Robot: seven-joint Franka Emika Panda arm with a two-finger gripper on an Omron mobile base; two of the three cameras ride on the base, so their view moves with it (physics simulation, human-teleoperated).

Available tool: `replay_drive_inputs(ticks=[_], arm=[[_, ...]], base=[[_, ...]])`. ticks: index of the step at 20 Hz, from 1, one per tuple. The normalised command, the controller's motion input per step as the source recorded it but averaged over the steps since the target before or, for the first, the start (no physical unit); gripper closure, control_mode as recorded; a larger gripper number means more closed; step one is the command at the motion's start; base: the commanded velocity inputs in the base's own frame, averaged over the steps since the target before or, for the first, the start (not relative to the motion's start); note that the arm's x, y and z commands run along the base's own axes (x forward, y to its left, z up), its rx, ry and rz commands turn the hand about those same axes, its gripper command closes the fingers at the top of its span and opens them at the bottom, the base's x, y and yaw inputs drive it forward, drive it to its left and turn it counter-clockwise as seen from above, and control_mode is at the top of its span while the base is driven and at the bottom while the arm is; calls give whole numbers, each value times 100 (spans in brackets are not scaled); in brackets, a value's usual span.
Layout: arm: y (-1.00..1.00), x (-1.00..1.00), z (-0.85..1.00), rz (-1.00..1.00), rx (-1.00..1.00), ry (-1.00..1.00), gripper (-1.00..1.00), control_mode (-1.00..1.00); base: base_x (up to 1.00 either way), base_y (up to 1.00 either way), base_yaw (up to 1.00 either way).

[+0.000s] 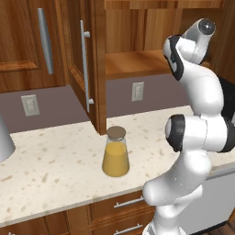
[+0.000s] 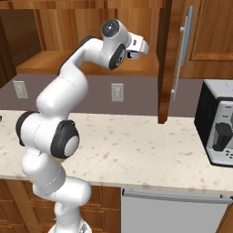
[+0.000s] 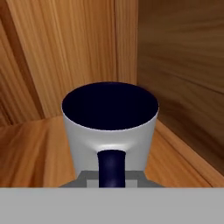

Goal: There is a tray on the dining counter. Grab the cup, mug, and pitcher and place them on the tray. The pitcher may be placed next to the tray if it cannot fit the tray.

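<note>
So we're up on the wooden shelf and the mug sits dead ahead at 12 o'clock, upright, handle pointing back at 6 straight into the tool, which looks clenched on that handle.

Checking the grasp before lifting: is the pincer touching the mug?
Yes. In the hand view the mug sits close, handle toward the camera, and fingertip contact shows on both sides of it; in the right base view the pincer reaches into the cabinet.
</note>
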Motion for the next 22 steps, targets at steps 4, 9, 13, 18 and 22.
replay_drive_inputs(ticks=[4, 9, 13, 18, 22], arm=[[31, -85, 0, 0, 0, -1, 100, -100], [44, -96, 0, 0, 0, 0, 100, -100], [47, -77, 4, 0, 0, 0, 100, -100], [69, -73, 2, 0, -7, 0, 100, -100], [53, -76, 0, 0, -2, 0, 100, -100]], base=[[0, 0, 0], [0, 0, 0], [0, 0, 0], [0, 0, 0], [0, 0, 0]])
